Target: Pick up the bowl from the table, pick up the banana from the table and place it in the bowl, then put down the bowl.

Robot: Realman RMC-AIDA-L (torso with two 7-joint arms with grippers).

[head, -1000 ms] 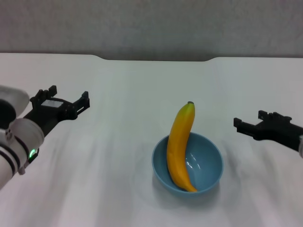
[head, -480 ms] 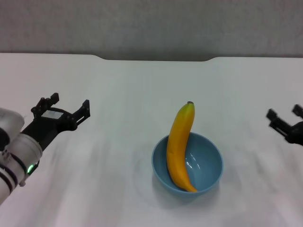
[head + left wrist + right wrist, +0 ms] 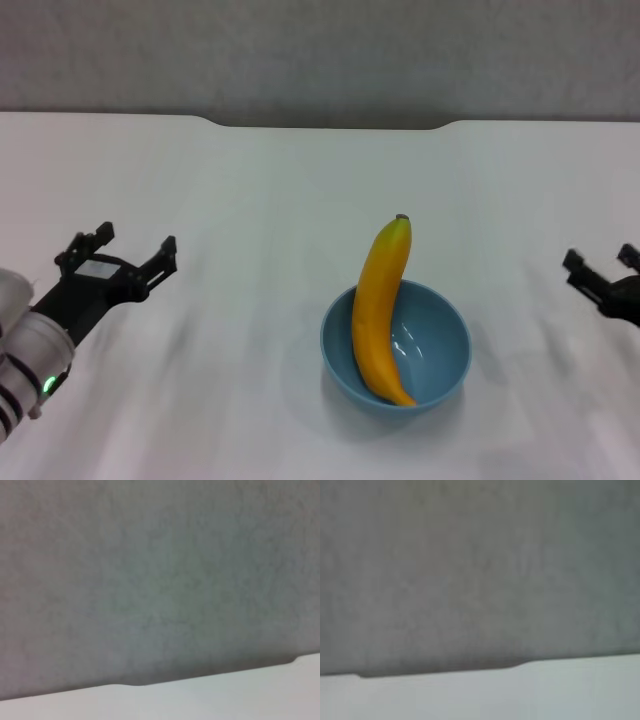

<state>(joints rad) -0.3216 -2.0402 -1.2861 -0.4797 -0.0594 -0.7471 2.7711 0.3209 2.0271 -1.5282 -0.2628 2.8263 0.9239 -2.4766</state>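
- White table [image 3: 250,200] fills most of the head view; grey wall across the top, shallow dark notch in the far edge at upper centre.
- Left gripper [image 3: 118,255] at lower left of the frame, hovering above the table, fingers spread wide, holding nothing; pale arm runs off the bottom-left corner, small green light on it.
- Left gripper well apart from the bowl, bare table between them.
- Bowl [image 3: 440,345], light blue and glossy inside, sits on the table at lower centre, slightly right of middle.
- Banana [image 3: 378,310] lies in the bowl, lower end down against the near inside wall, upper part leaning on the far-left rim and sticking out past it; dark stem tip points toward the upper part of the frame.
- Right gripper [image 3: 602,264] at the right edge, mid-height, only partly in frame; two dark fingertips stand apart, empty, well clear of the bowl.
- Left wrist view: only grey wall and a strip of the table [image 3: 225,695] with the notch edge.
- Right wrist view: same, wall over a strip of table [image 3: 520,695].
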